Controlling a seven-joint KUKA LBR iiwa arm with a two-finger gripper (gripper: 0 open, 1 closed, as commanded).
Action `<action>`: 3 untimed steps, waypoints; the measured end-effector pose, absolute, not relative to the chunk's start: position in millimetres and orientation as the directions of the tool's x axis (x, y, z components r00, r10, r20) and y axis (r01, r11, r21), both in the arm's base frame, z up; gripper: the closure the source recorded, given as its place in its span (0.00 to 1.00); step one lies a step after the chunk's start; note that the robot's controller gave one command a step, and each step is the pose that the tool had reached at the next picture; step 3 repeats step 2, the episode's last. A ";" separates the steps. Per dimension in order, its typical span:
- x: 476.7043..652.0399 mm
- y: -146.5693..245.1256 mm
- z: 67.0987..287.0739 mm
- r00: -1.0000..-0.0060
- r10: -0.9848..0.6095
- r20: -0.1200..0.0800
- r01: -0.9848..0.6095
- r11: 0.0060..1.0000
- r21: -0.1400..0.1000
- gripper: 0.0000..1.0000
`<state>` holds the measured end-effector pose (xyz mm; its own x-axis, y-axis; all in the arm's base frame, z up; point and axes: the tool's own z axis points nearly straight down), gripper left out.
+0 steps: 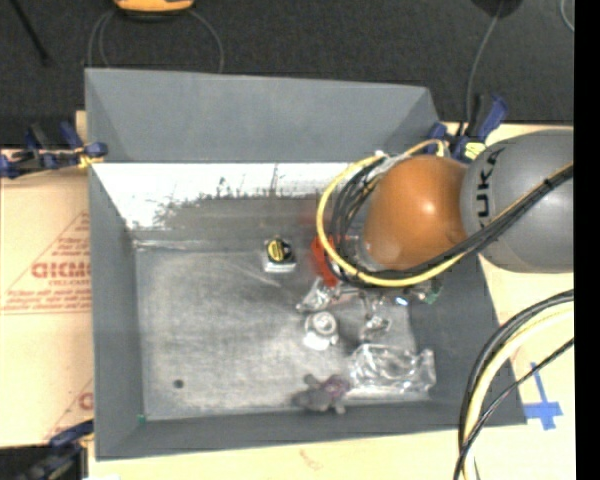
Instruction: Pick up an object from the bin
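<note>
Reaching in from the right over a grey metal bin (pixel 110 298): one arm (pixel 525 203), its wrist under a rounded orange cover (pixel 410 213) looped with yellow cables (pixel 325 218). Just below that cover, low in the bin's right half, the gripper (pixel 373 313), mostly hidden from above; whether apart or together, cannot tell. Nearest to it, a loose cluster on the floor: a crumpled clear plastic packet (pixel 392 370) just toward the near wall, a small silvery-white piece (pixel 320 330) just to the left, and a red thing (pixel 318 258) partly tucked under the cover's left edge. Close beside the red thing, farther left and at the foot of the back wall, a small round yellow-and-black item (pixel 277 254). By the near wall, left of the packet and near it, a dark greyish lump (pixel 322 396). Well apart from these, in the left half of the floor, a tiny dark speck (pixel 177 384). Poised roughly above the gap between silvery-white piece and packet; hard to tell whether touching either.
</note>
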<state>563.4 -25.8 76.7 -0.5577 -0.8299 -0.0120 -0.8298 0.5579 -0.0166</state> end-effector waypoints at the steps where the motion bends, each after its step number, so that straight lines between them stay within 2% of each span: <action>1: 564.1 -24.2 77.6 -0.558 -0.830 -0.016 -0.830 0.558 -0.017 1.00; 2: 545.2 -34.0 248.9 -0.515 -0.857 -0.005 -0.857 0.515 -0.009 1.00; 3: 545.2 -34.0 248.9 -0.515 -0.857 -0.005 -0.857 0.515 -0.009 1.00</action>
